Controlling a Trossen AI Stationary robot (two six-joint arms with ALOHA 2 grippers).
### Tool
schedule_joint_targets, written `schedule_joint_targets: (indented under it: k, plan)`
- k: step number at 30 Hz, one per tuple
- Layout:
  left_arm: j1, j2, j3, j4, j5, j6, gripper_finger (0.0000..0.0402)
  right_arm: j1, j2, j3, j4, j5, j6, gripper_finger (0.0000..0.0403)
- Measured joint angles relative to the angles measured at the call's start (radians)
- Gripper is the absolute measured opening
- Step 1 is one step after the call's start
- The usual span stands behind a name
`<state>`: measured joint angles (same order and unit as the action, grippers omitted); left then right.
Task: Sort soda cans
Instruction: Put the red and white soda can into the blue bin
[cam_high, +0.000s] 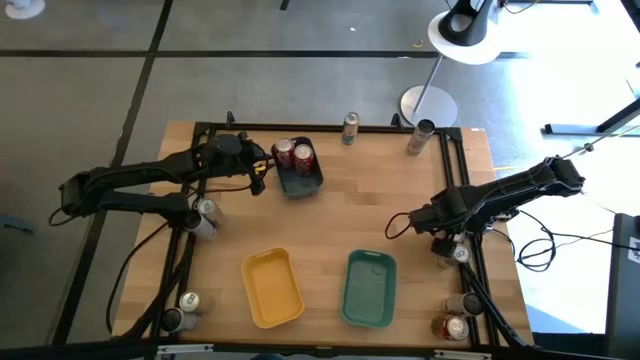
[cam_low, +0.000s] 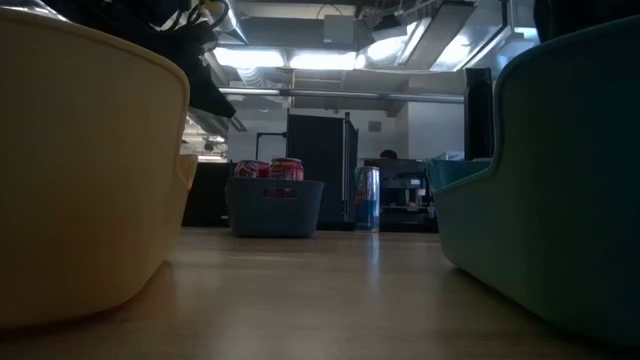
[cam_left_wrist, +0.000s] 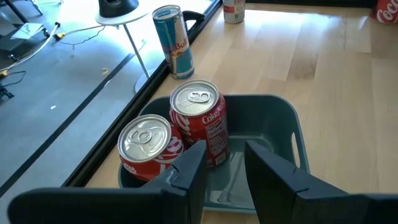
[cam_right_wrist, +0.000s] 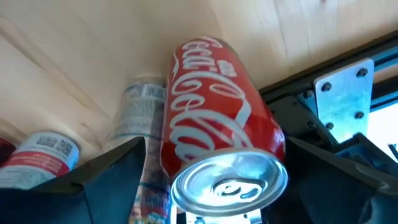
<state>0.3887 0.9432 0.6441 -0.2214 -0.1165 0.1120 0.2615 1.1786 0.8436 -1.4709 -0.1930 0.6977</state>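
Left gripper hangs over the dark blue tray near the bench's far edge, fingers parted a little and holding nothing; two red cans stand upright, touching, in the tray's far end. Right gripper sits low at the bench's right edge, fingers spread wide either side of a red can, with no grip evident. A silver can stands just beside it. Yellow tray and teal tray lie near the front edge. Further cans stand along the far edge and at both front corners.
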Motion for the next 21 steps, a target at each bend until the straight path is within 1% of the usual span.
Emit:
schedule_joint_targets:
  k: [9, 11, 18, 21]
  plan:
    - [0.000, 0.000, 0.000, 0.000, 0.000, 0.000, 0.0100, 0.000, 0.028, -0.018, 0.013, -0.002, -0.052, 0.0369]
    - [0.000, 0.000, 0.000, 0.000, 0.000, -0.004, 0.0100, 0.000, 0.036, -0.023, 0.020, 0.000, -0.069, 0.0357]
    - [0.000, 0.000, 0.000, 0.001, 0.000, -0.009, 0.0100, 0.000, 0.043, -0.031, 0.026, -0.002, -0.077, 0.0291]
    - [0.000, 0.000, 0.000, 0.001, 0.000, -0.008, 0.0100, 0.000, 0.043, -0.031, 0.025, -0.003, -0.076, 0.0286]
